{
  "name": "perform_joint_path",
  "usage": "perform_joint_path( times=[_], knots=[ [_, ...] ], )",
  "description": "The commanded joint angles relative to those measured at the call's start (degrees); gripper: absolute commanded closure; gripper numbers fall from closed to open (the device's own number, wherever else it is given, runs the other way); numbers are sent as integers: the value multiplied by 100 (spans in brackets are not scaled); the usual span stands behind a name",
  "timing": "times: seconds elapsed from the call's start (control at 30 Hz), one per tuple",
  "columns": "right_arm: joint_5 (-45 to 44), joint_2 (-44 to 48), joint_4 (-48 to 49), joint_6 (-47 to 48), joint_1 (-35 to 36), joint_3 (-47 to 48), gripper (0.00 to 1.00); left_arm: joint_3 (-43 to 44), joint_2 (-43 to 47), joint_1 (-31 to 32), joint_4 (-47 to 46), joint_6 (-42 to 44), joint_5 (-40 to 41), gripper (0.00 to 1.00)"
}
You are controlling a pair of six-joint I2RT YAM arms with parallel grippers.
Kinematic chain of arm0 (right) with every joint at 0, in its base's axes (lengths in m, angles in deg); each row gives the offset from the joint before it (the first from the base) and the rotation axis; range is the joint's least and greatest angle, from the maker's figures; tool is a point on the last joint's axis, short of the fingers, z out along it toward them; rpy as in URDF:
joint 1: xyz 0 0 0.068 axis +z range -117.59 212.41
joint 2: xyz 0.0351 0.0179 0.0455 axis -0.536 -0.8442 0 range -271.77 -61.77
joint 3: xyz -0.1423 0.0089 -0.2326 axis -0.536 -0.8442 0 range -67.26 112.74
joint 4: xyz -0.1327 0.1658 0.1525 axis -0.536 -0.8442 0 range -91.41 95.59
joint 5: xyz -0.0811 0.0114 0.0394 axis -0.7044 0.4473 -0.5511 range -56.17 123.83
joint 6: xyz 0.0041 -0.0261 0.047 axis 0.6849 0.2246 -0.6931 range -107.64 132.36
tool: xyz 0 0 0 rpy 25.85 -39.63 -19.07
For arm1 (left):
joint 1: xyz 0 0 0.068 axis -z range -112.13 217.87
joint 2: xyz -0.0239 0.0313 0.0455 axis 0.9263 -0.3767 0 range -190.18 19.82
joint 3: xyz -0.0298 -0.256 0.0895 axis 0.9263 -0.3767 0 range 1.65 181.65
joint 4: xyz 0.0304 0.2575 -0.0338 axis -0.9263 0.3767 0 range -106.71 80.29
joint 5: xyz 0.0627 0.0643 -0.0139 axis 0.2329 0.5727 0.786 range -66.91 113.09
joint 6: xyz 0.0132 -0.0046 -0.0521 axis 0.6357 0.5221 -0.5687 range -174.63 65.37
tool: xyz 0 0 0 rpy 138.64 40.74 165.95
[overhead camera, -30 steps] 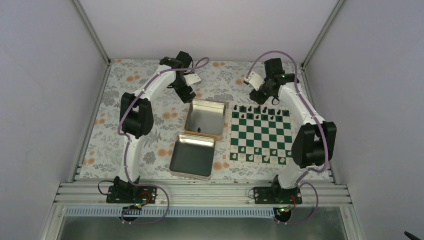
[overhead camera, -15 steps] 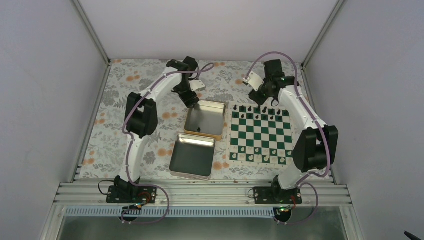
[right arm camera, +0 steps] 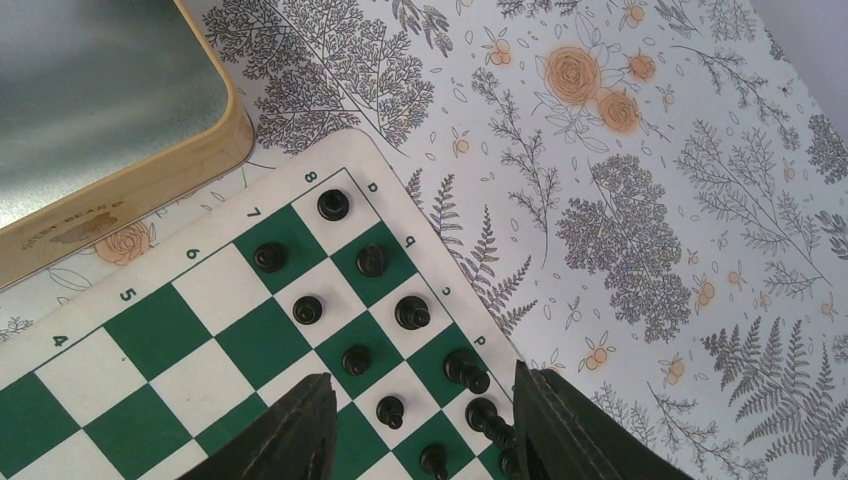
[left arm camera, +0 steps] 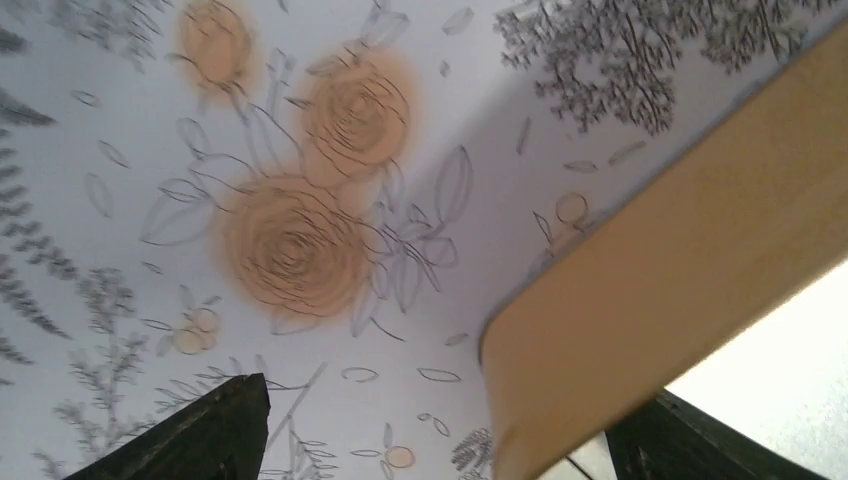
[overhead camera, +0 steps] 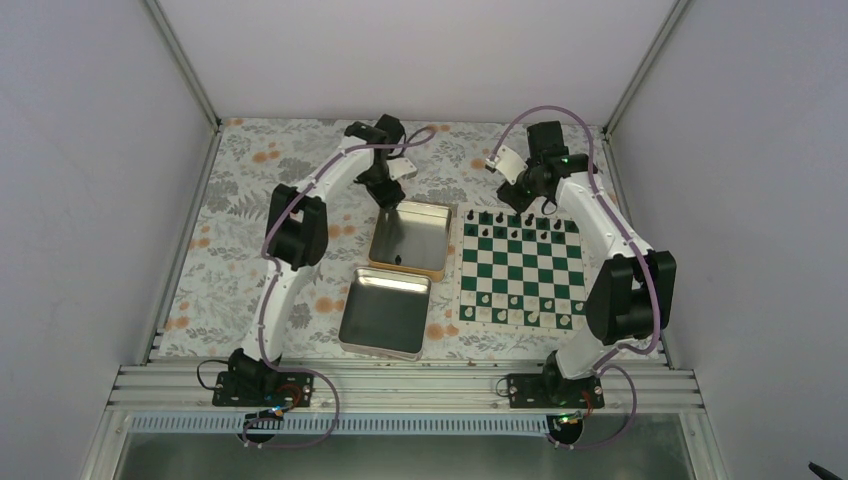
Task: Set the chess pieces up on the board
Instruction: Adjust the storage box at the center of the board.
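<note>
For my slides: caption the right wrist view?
Open fingers above black chess pieces on the board, metal tin beside it.

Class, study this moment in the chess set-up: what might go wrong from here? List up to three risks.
1. The left hand has its fingers either side of a corner of the far tin; lowering could strike the rim and shove it toward the board.
2. The right hand hangs over tightly packed black pieces; a small slip may topple neighbours.
3. The lone piece in that tin sits near a wall, awkward to grip.
</note>
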Motion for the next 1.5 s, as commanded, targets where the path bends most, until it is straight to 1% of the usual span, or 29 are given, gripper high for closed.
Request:
perform_joint_path(
  times=[0.0, 0.2, 0.33, 0.57, 0.7, 0.77, 0.83, 0.9, 1.07, 1.2, 1.33, 1.37, 1.4, 1.47],
  knots=[
    [38, 197, 124, -80, 96, -60, 53, 516, -219, 22, -192, -146, 396, 16],
    [26, 196, 115, -85, 107, -61, 53, 955, -565, -14, -205, -109, 745, 16],
    [33, 204, 123, -80, 118, -65, 53, 983, -579, -71, -352, -68, 1004, 16],
    [36, 178, 132, -72, 119, -75, 53, 970, -566, -182, -880, 84, 1575, 16],
    [49, 179, 125, -58, 116, -76, 52, 1041, -552, -353, -910, 281, 1831, 15],
    [54, 168, 108, -48, 118, -81, 52, 1182, -556, -495, -706, 413, 1791, 15],
    [62, 173, 113, -44, 123, -102, 52, 1435, -563, -587, -298, 588, 1499, 16],
    [63, 178, 109, -39, 126, -113, 52, 1515, -541, -621, -17, 705, 1338, 18],
    [67, 160, 92, -28, 132, -120, 52, 1430, -511, -623, 41, 812, 1155, 20],
    [41, 187, 91, -23, 130, -141, 52, 1482, -690, -623, 131, 815, 1081, 28],
    [66, 204, 82, -28, 137, -127, 52, 1620, -810, -627, 160, 806, 1053, 53],
    [73, 204, 88, -27, 136, -131, 52, 1631, -800, -633, 123, 828, 1049, 58],
    [72, 204, 87, -28, 144, -134, 52, 1611, -784, -635, 80, 855, 1037, 61],
    [64, 204, 80, -28, 139, -135, 51, 1562, -762, -622, -15, 920, 1060, 63]
  ],
)
